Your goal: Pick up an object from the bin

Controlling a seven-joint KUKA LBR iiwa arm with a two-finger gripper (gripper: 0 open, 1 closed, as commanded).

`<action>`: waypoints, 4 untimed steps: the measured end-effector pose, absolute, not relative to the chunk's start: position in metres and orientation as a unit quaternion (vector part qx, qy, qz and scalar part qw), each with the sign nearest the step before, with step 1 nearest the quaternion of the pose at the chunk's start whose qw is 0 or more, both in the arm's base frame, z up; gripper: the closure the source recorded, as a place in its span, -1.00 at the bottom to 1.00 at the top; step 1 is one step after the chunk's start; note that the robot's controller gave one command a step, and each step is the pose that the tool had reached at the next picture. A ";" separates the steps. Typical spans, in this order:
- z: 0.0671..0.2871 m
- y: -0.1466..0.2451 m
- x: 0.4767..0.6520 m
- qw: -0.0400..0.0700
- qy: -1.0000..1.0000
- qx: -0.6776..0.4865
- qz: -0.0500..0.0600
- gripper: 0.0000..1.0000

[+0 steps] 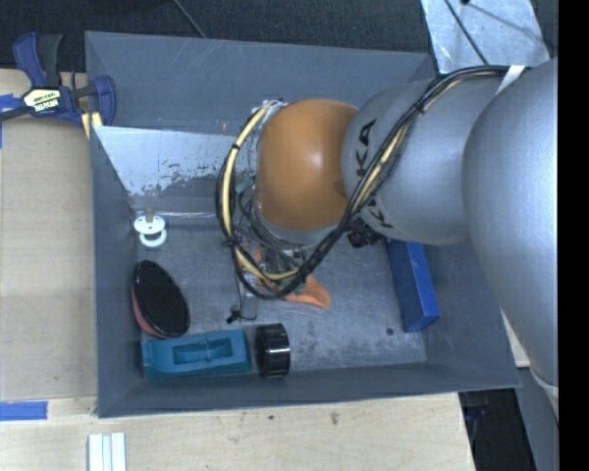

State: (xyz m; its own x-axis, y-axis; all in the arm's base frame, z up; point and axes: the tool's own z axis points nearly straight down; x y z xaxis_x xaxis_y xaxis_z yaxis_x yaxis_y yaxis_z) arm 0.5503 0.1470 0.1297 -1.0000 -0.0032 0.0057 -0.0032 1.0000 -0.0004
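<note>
The jaws are hidden under the wrist's orange cover [299, 165], so their opening cannot be told and no held thing is seen. The nearest thing, a small orange wedge [312, 295], lies up and right of the teal box [196, 353], beyond the black cylinder [272, 349] touching that box's right end. The descent should be centred on the wedge, kept clear of the cylinder, and closed only once straddled.
</note>
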 end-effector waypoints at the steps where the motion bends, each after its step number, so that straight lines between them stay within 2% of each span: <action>1: 0.134 0.146 0.552 -0.001 -1.000 0.000 0.000 -1.00; 2: 0.154 0.120 0.569 -0.001 -1.000 -0.008 -0.001 -1.00; 3: 0.190 0.109 0.583 -0.001 -1.000 -0.007 0.000 -1.00; 4: 0.146 0.100 0.578 -0.005 -1.000 -0.013 -0.001 -1.00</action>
State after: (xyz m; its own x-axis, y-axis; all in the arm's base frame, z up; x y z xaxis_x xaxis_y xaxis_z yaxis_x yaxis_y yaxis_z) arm 0.5775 0.0995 0.1455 -0.9996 0.0252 -0.0107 0.0251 0.9997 0.0022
